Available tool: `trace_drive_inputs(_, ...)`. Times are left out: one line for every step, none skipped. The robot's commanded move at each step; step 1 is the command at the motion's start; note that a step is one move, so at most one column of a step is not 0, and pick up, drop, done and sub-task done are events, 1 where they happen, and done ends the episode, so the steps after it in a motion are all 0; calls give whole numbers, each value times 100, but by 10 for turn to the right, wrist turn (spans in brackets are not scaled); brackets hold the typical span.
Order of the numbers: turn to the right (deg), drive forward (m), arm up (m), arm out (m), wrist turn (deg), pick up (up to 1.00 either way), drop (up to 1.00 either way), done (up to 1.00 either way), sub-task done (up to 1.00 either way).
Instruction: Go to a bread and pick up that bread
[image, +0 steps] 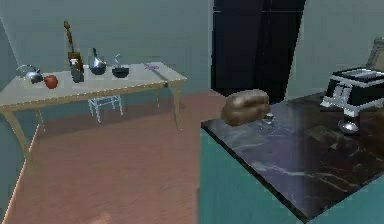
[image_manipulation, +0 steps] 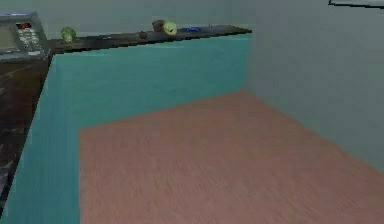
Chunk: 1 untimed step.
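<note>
Bread: brown loaf (image: 246, 106) on the dark counter (image: 300, 160), right at its far left corner, a bit to the forward view's right of middle.
Neighbours: a small pale thing (image: 268, 119) sits just beside the loaf. A mostly black box (image: 357, 88), maybe a toaster, is further along the counter, well apart.
Long axis: looks like it runs roughly across the forward view, tipped a little. Hard to call, tbh.
Gripper: can't tell its state, and can't tell which way the bread lies from it either.
Best guess on direction: the loaf is ahead of the robot and slightly to the forward view's right, so I'd expect the base to roll closer and turn until that corner is on the arm's side.
Arm side view: teal wall (image_manipulation: 150, 80) with a green ball (image_manipulation: 68, 34) on top, bare floor nearer.
Elsewhere: table (image: 130, 88) with a bottle (image: 74, 55), off at the forward view's left, not in the way.
Stage: approach, pick-up not yet begun.
Risk: the loaf is close to the edge, so a nudge could knock it off.
</note>
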Motion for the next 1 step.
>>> trace_drive_inputs(0, 30, 0, 0, 0, 0, 0, 0, 0)
